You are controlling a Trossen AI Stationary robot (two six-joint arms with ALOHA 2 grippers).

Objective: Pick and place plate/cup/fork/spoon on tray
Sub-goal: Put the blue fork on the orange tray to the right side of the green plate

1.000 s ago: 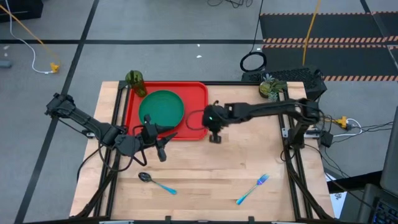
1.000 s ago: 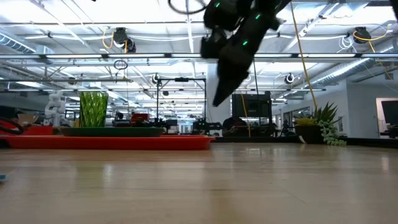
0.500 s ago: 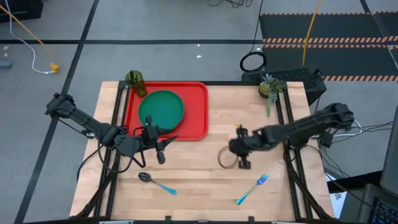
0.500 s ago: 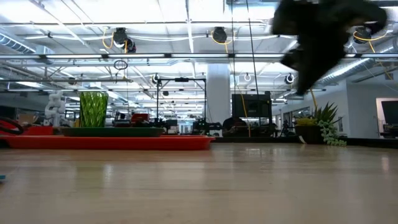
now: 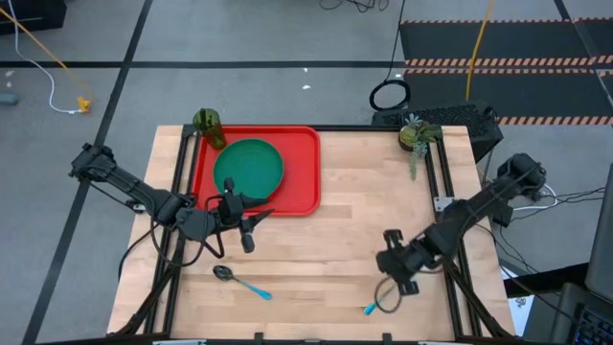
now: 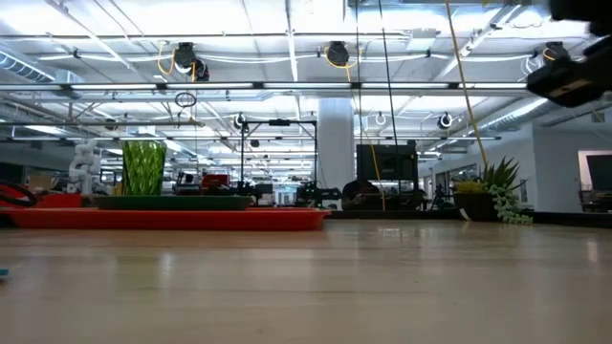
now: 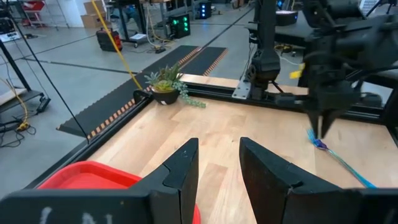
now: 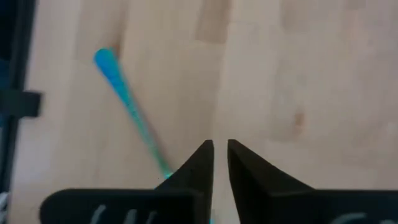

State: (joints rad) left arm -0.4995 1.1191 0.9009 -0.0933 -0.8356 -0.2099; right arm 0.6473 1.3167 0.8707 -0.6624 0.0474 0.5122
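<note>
Showing the scene: a light wooden table (image 5: 326,240) seen from above, with two dark arms reaching over it.
Tray: large red rectangular plastic tray (image 5: 302,168) with rounded corners and a raised rim, lying on the far left part of the table.
Plate: round flat dark green plate (image 5: 249,168) resting inside the tray, toward its left half.
Cup: small translucent olive-green plastic tumbler (image 5: 208,126), upright at the tray's far left corner; from above it cannot be told whether it stands on the rim or just outside it.
Spoon: slim spoon with a light blue handle and dark shiny bowl (image 5: 239,280), flat on the table near its front edge, left of centre, well apart from the tray.
Fork: slim fork with a light blue handle (image 8: 127,106), flat on the table at the front right; from above only the handle's end shows beneath the right arm.
Right gripper (image 8: 219,158): poised directly over the fork, jaws drawn to a narrow slit, nothing between them.
Left gripper (image 7: 217,163): hovering just beside the tray's front edge, jaws partly apart, holding nothing.
Plant: small potted green plant (image 5: 415,135) at the table's far right corner.
</note>
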